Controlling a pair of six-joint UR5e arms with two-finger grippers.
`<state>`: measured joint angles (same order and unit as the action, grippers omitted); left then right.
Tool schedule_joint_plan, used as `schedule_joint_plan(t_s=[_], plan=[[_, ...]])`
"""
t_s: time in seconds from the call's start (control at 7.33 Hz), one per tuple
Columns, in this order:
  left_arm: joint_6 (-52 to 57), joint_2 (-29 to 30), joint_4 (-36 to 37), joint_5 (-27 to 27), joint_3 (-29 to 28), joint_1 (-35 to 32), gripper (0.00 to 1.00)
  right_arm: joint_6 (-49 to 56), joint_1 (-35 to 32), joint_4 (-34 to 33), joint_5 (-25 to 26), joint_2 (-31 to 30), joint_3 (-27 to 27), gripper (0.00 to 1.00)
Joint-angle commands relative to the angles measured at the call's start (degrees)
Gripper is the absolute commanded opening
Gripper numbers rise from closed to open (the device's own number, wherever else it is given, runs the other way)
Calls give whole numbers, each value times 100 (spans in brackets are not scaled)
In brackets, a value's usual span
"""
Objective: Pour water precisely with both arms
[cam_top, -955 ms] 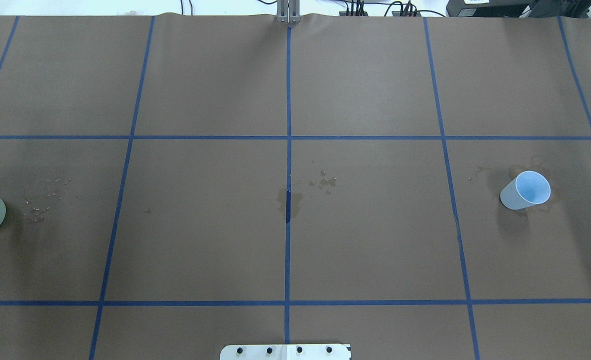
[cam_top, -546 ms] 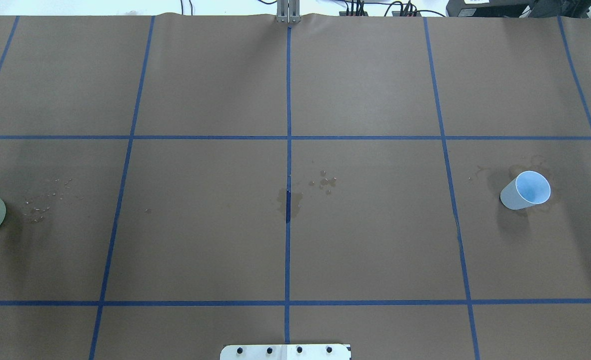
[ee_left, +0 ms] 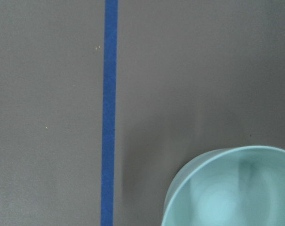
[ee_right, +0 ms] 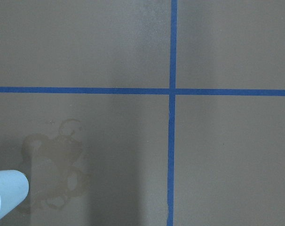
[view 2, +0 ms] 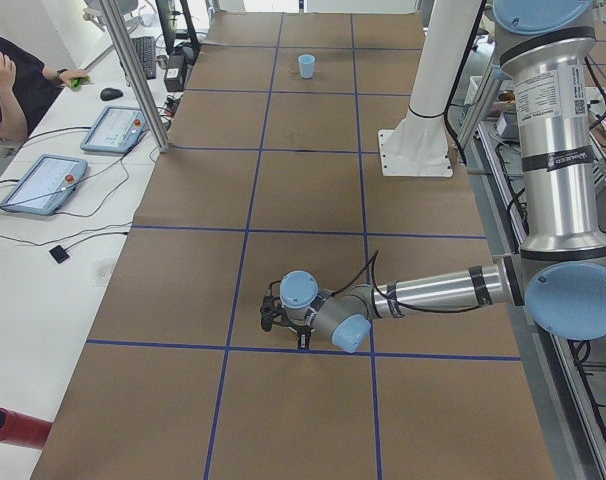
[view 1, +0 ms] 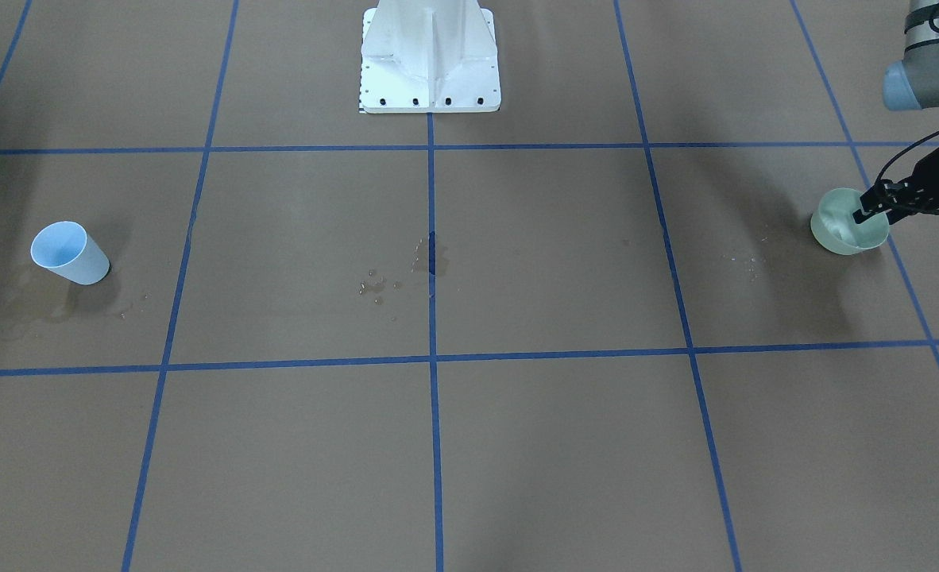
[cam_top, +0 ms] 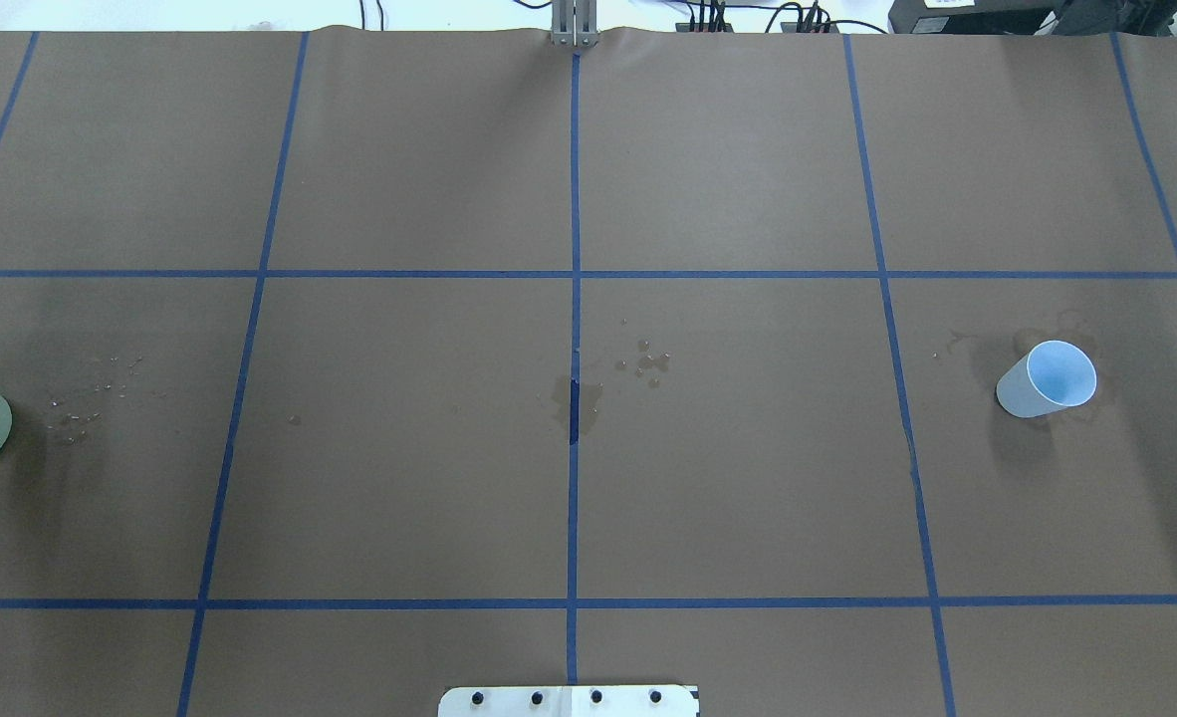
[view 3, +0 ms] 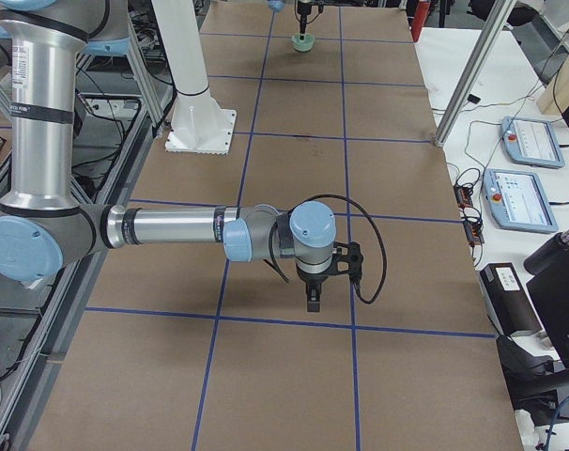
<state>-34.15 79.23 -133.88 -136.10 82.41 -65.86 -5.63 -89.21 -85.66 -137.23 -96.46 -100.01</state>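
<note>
Seemingly, the water [ee_left: 217,205] is held as a faint sheen in the green cup [view 1: 835,237], stood upright at the left end of the table [cam_top: 399,478]. The left fingers [view 1: 861,214] are set at its rim; whether it is gripped cannot be told. The right fingers [view 3: 311,303], empty, though whether open or shut is equally untellable, are hung above the table, to one side of the blue cup [cam_top: 1042,383]. A firm rim grip should be confirmed before lifting, and the cup kept level.
</note>
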Motion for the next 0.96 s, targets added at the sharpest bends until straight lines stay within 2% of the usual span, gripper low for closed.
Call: schedule_joint_plan(t_s=[0.0, 0.27, 0.41, 0.68, 0.82], plan=[[-48, -30, -16, -56, 56, 3, 0, 0, 0, 5, -5, 4, -10, 100], [-329, -91, -15, -1097, 152, -127, 0, 0, 0, -3, 3, 30, -10, 100], [-321, -170, -7, -1433, 310, -555, 0, 0, 0, -3, 3, 30, -18, 100], [-573, -75, 185, -1586, 705, -998, 0, 0, 0, 5, 3, 39, -18, 100], [-1080, 422, 509, -1551, 802, -990, 0, -9, 0, 14, -5, 39, -18, 100]])
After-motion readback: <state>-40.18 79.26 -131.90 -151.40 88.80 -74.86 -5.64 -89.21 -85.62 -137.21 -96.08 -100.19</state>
